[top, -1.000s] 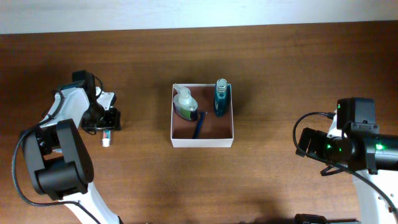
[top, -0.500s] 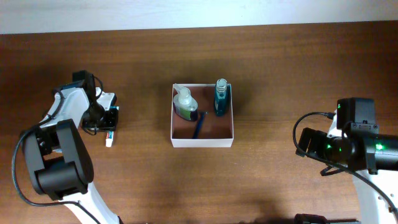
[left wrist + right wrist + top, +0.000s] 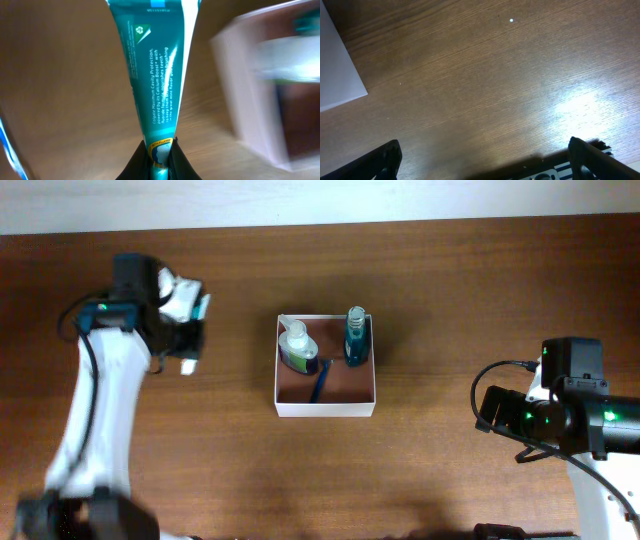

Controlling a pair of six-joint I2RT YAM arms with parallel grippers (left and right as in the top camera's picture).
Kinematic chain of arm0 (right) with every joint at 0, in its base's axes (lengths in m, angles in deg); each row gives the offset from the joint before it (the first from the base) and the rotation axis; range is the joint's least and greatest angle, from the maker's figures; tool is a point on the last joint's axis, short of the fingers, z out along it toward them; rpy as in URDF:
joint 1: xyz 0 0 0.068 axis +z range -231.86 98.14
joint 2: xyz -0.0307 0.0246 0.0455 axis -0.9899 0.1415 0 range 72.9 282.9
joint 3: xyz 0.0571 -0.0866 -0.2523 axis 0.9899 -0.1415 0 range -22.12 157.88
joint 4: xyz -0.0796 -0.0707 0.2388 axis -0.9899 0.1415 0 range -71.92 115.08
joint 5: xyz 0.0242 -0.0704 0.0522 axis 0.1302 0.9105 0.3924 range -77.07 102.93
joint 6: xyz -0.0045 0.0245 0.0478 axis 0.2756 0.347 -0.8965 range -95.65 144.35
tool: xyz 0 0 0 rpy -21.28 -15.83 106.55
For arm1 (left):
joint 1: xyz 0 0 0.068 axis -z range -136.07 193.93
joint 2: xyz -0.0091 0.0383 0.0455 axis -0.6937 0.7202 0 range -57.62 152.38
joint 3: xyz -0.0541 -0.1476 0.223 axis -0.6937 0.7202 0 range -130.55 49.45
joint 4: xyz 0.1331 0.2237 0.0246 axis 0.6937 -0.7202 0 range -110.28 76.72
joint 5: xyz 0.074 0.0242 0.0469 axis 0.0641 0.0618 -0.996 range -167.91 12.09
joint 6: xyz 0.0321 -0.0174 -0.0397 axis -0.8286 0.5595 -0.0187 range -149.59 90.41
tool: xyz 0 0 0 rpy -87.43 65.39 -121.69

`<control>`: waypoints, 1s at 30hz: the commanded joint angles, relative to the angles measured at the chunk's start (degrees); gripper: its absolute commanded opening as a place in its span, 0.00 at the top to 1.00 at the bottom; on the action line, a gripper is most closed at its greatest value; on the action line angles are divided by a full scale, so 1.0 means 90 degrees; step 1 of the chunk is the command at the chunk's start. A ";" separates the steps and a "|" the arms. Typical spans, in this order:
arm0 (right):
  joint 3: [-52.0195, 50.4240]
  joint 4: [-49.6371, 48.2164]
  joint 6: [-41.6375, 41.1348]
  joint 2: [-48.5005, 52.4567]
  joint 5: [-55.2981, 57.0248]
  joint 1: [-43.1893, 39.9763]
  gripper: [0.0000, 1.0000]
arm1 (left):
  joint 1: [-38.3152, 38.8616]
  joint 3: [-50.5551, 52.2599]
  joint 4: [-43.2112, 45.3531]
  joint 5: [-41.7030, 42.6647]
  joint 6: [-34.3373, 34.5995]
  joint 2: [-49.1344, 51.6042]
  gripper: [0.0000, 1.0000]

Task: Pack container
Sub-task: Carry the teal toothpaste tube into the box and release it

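Note:
My left gripper (image 3: 160,156) is shut on the narrow end of a teal and white toothpaste tube (image 3: 155,75), which points toward the wrist camera. From overhead, the left gripper (image 3: 186,340) hangs above the table left of the container, and the tube's white end (image 3: 187,366) sticks out below it. The container (image 3: 326,408), a white-walled square box with a reddish-brown inside, sits mid-table. It shows blurred at the right of the left wrist view (image 3: 250,75). My right gripper (image 3: 487,160) stands open over bare wood, far right of the container (image 3: 487,410).
Inside the container lie a green bottle with a white pump (image 3: 295,345), an upright teal bottle (image 3: 355,335) and a slim blue item (image 3: 320,380). A white corner of the container (image 3: 337,70) shows in the right wrist view.
My left gripper has closed on the toothpaste tube, lifted it off the table and carried it toward the back and slightly right. The right arm has stayed still.

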State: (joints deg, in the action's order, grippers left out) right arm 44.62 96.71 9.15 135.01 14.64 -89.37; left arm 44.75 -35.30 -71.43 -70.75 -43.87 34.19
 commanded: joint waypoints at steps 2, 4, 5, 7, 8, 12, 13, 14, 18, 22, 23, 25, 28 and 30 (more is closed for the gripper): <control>-0.0024 -0.0005 -0.0007 0.0005 0.0104 0.0041 0.01 | 0.1375 -0.0078 -0.0053 0.0126 -0.0884 -0.0862 0.99; -0.0024 -0.0005 -0.0007 0.0005 0.0104 0.0041 0.01 | 0.1953 -0.0078 -0.0070 -0.0158 -0.1163 -0.0957 0.99; -0.0024 -0.0005 -0.0007 0.0005 0.0104 0.0041 0.01 | 0.2285 -0.0078 -0.0100 -0.0352 -0.1319 -0.0954 0.99; -0.0024 -0.0002 -0.0007 0.0005 0.0104 0.0041 0.01 | 0.2795 -0.0022 -0.0117 -0.0515 -0.1530 -0.0877 0.99; -0.0024 -0.0002 -0.0007 0.0005 0.0104 0.0041 0.01 | 0.3150 0.0073 -0.0109 -0.0515 -0.1685 -0.0755 0.99; -0.0024 -0.0002 -0.0007 0.0005 0.0104 0.0041 0.01 | 0.3497 0.0168 -0.0058 -0.0517 -0.1736 -0.0274 0.99; -0.0024 -0.0002 -0.0007 0.0005 0.0104 0.0041 0.01 | 0.3538 0.0168 -0.0027 -0.0515 -0.1734 -0.0102 0.99; -0.0024 -0.0002 -0.0007 0.0005 0.0104 0.0041 0.01 | 0.3565 0.0168 0.0015 -0.0512 -0.1734 0.0041 0.99; -0.0024 0.0000 -0.0007 0.0005 0.0104 0.0041 0.01 | 0.3665 0.0168 0.0100 -0.0508 -0.1732 0.0629 1.00; -0.0024 0.0000 -0.0007 0.0005 0.0104 0.0041 0.01 | 0.3713 0.0168 0.0301 -0.0520 -0.1734 0.1209 0.99; -0.0024 0.0000 -0.0007 0.0005 0.0104 0.0041 0.01 | 0.3713 0.0168 0.0381 -0.0537 -0.1732 0.1375 0.98; -0.0024 0.0002 -0.0007 0.0005 0.0104 0.0041 0.01 | 0.3716 0.0168 0.0408 -0.0590 -0.1732 0.1571 0.98; -0.0024 0.0002 -0.0007 0.0002 0.0104 0.0041 0.01 | 0.3716 0.0168 0.0376 -0.0607 -0.1732 0.1705 0.83; -0.0024 0.0002 -0.0007 0.0005 0.0104 0.0041 0.01 | 0.3716 0.0160 0.0357 -0.0612 -0.1732 0.1693 0.70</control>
State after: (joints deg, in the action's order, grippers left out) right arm 44.60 96.71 9.17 135.01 14.64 -89.37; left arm 77.95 -33.90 -67.94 -75.89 -58.43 49.40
